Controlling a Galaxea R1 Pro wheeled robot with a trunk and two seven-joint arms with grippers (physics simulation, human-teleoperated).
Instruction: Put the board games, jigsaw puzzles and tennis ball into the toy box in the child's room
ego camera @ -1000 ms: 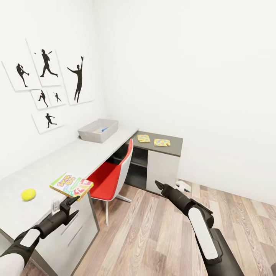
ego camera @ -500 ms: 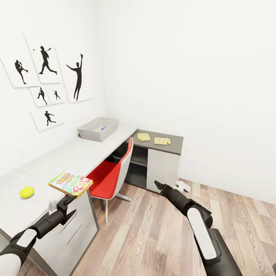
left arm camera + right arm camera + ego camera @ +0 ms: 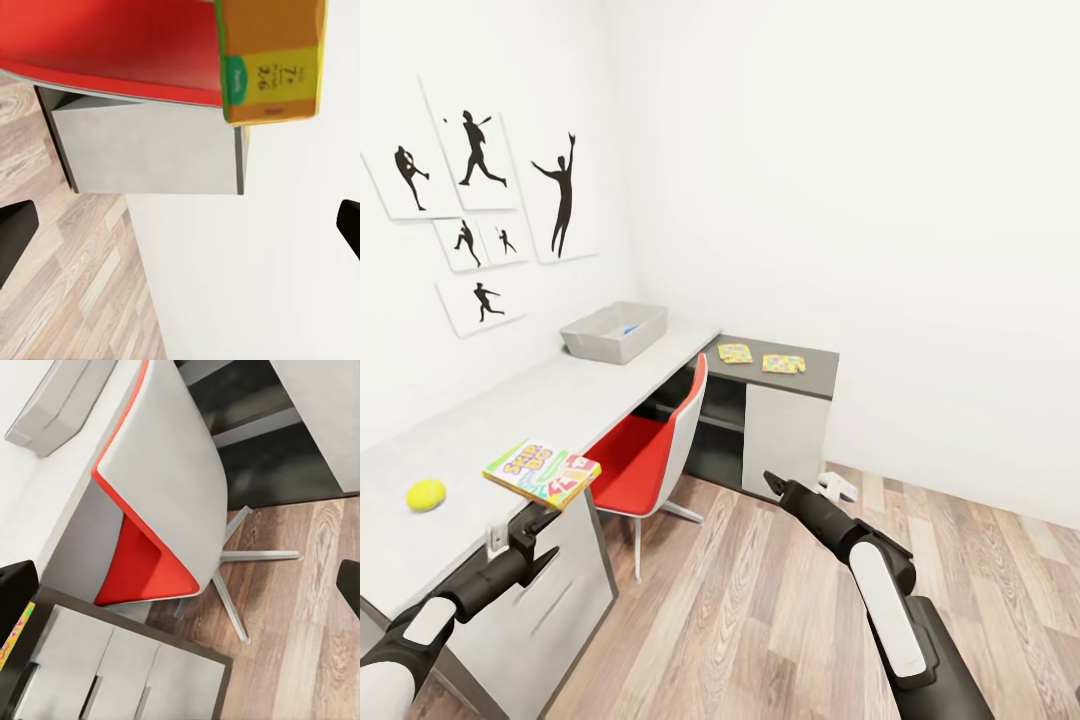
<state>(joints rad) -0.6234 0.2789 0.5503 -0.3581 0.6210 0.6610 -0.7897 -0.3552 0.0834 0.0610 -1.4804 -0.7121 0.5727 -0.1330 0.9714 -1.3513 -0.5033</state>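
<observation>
- Tennis ball [image 3: 426, 494]: rests on the long grey table [image 3: 480, 430], well left of the left gripper [image 3: 532, 523], apart from the table's front edge.
- Board game [image 3: 542, 473]: lies flat with one corner overhanging the table's near edge, just ahead of the left fingertips, not touching them.
- Left gripper: fingers [image 3: 15, 232] spread wide, holding nothing; in the left wrist view the board game [image 3: 271, 60] lies beyond them.
- Toy box [image 3: 614, 332]: at the table's far end, well ahead.
- Red chair [image 3: 657, 452]: tucked at the table edge, between the two grippers; bare wood floor [image 3: 760, 600] beside it.
- Jigsaw puzzles [image 3: 760, 358]: two on the dark cabinet top [image 3: 815, 372], far ahead of the right gripper.
- Right gripper [image 3: 773, 484]: held over the floor; fingers [image 3: 15, 592] parted wide, empty.
</observation>
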